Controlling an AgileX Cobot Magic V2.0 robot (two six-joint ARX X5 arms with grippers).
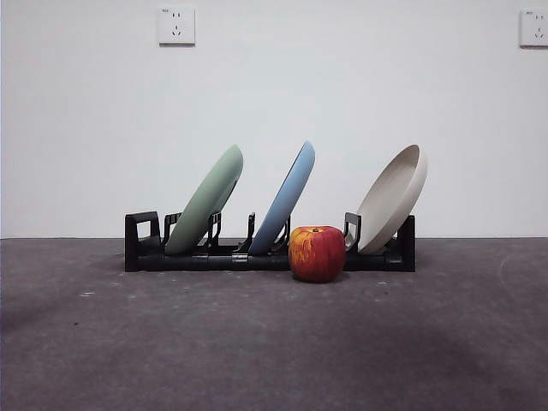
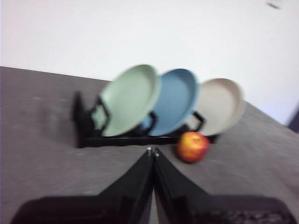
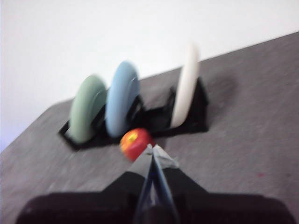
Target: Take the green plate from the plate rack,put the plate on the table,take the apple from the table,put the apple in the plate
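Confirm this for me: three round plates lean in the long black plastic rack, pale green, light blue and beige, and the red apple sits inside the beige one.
Wrong about the red apple: the front view shows it on the dark grey table, in front of the long black plastic rack. The pale green plate, light blue plate and beige plate do lean there.

green plate tilted in plate rack, apple seemingly touching
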